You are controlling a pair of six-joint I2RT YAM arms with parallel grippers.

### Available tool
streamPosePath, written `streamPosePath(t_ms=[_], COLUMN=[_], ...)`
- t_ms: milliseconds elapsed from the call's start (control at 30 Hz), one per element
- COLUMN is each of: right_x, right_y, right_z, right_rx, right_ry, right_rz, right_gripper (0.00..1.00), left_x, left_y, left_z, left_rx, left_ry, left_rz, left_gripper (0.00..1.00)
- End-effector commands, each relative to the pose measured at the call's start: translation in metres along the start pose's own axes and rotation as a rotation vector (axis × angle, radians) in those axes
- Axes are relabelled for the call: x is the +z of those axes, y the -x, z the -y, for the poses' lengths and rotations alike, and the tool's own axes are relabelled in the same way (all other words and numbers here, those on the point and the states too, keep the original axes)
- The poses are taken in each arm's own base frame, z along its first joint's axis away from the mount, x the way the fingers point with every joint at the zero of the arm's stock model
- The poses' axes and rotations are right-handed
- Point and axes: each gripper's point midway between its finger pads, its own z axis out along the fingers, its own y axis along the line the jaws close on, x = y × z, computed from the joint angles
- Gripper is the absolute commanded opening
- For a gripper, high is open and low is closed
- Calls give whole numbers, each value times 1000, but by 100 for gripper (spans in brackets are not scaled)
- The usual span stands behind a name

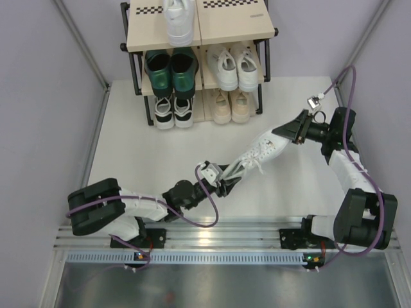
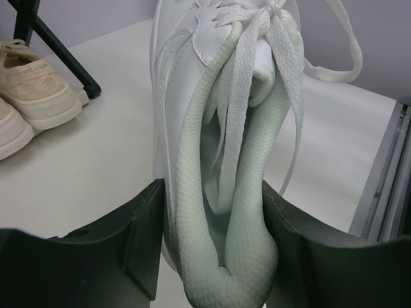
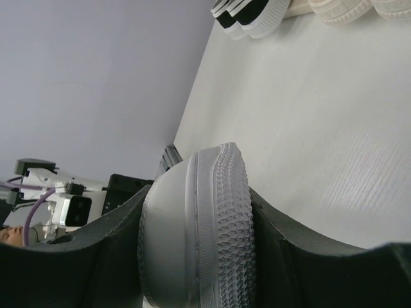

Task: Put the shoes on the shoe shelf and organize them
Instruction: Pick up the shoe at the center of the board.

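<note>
I held the white sneaker (image 1: 263, 153) in front of the shoe shelf (image 1: 144, 35), my right gripper (image 1: 292, 131) clamped on its toe and my left gripper (image 1: 226, 178) clenched on its heel. Uneven pulling could twist it free, and its loose laces (image 2: 334, 70) could snag the frame. Its mate (image 1: 178, 20) sat on top; pairs filled the lower tiers.

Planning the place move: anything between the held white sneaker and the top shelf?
Nothing visible. The white sneaker, held by left fingers and right fingers, has only bare table before the shoe shelf; its top board is open right of the lone sneaker.
</note>
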Motion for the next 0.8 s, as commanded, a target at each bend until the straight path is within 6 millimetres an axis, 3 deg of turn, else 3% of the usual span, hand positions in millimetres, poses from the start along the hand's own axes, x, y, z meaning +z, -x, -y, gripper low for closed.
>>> streamPosePath(t_ms=[0,33,133,300,500,533,567,633,700,767], right_x=[-2,-2,-2,-4,-13,-17,-19,-24,-28,-34], right_y=[2,1,1,6,17,20,21,22,22,24], right_z=[-9,-7,-1,-4,-3,0,1,5,6,8], right_rx=[-59,-63,-78,-136,-191,-197,-202,-210,-213,-219], right_ry=[41,36,6,-20,-57,-68,-73,-91,-101,-108], right_rz=[-17,-20,-27,-33,2,13,18,32,39,52], right_gripper=[20,39,67,96,99,99,99,100,99,100], left_x=[2,1,-5,-17,-38,-44,-48,-58,-65,-77], left_y=[57,58,55,54,61,75,69,89,90,115], left_z=[12,11,9,5,0,-2,-4,-10,-14,-21], left_rx=[-111,-118,-146,-177,-179,-191,-189,-202,-195,-201], left_ry=[-40,-38,-26,-12,-8,-3,5,21,38,62], left_rz=[180,183,170,146,110,146,119,162,137,191], left_gripper=[0,0,0,0,0,0,0,0,0,0])
